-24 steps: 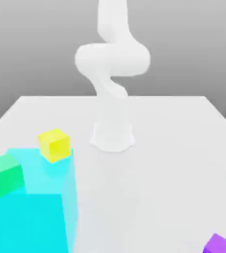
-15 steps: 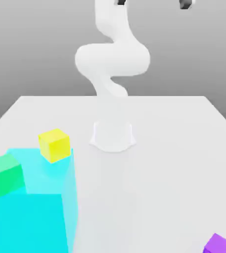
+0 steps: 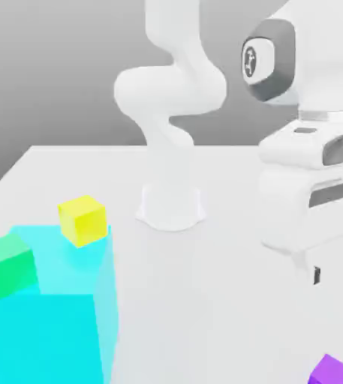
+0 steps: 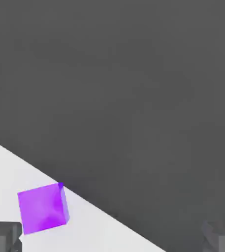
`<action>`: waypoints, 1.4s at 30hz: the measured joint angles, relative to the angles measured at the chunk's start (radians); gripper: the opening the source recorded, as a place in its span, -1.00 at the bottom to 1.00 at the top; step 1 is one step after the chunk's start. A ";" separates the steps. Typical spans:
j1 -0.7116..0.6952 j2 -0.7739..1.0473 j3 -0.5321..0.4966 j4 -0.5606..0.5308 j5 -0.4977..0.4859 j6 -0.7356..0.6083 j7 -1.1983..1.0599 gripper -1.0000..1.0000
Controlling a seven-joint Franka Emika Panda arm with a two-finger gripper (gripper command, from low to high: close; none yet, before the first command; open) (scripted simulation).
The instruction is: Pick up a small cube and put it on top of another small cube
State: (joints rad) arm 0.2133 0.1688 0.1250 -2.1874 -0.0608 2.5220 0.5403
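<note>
Three small cubes [image 3: 82, 221], one claw [image 3: 338, 264]

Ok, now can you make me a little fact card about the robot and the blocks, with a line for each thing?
end effector: open and empty, above the table, on the exterior view's right
purple cube: on the table, near its edge, not picked up
yellow cube: on top of the big blue block
green cube: also on the big blue block, farther to the exterior view's left
big blue block: on the exterior view's left
table: white
stacking: no small cube on another small cube yet
</note>
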 joint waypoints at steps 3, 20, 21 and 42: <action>0.022 0.110 0.013 0.013 -0.023 0.024 -0.018 0.00; 0.074 0.346 0.006 0.049 -0.073 0.123 -0.030 -1.00; 0.067 0.313 0.014 0.042 -0.066 0.098 -0.035 -1.00; -0.300 -0.449 -0.222 -0.186 0.015 -0.428 0.327 -1.00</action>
State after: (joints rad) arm -0.0870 -0.2807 -0.0967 -2.3730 -0.0459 2.0939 0.8674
